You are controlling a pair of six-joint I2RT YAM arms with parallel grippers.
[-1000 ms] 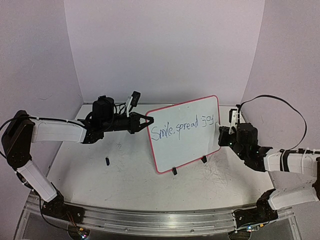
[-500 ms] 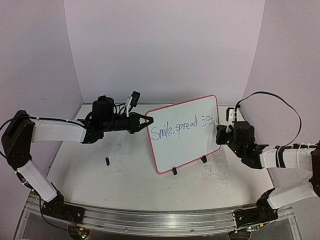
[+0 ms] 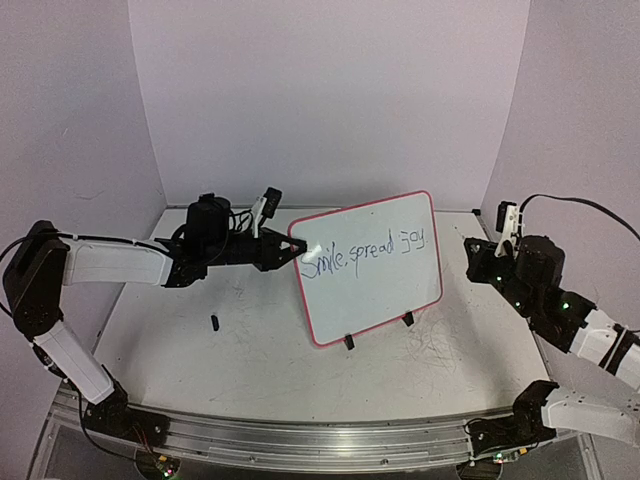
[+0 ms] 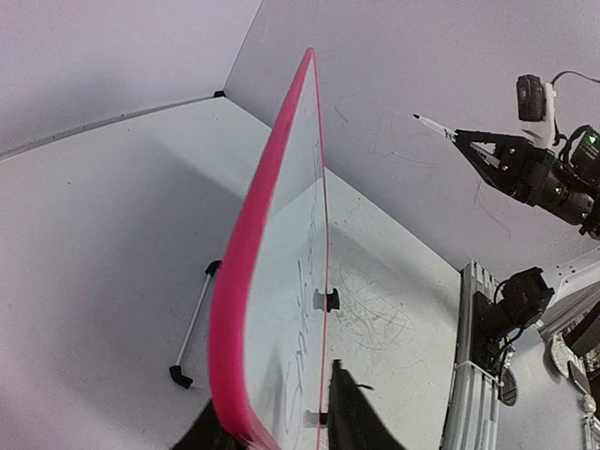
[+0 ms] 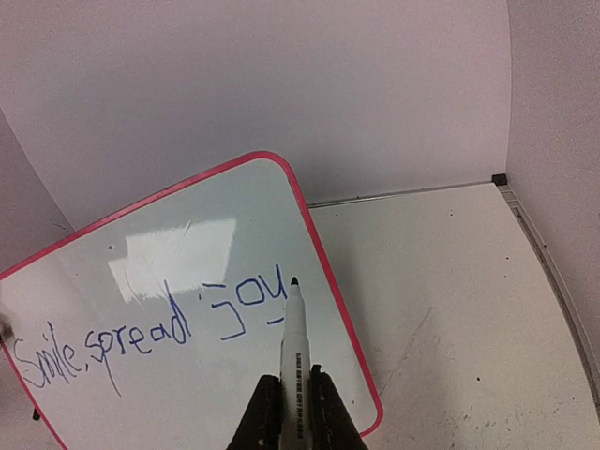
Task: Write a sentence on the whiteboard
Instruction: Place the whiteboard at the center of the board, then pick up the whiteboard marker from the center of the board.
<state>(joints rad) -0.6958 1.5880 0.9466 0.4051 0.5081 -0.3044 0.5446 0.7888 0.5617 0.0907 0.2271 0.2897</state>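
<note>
My right claw [image 5: 292,419] is clamped on the marker [image 5: 294,361], tip clear of the whiteboard [image 3: 390,295] standing mid worktop [image 3: 250,350] with the blue sentence [image 3: 365,253] written, my left claw [image 3: 298,246] straddles its left edge, can't tell if it grips

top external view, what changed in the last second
The right gripper, marker clamped throughout, pulled back rightward, away from the whiteboard. The left gripper stayed at the board's upper left corner; board and sentence stand as before.
</note>
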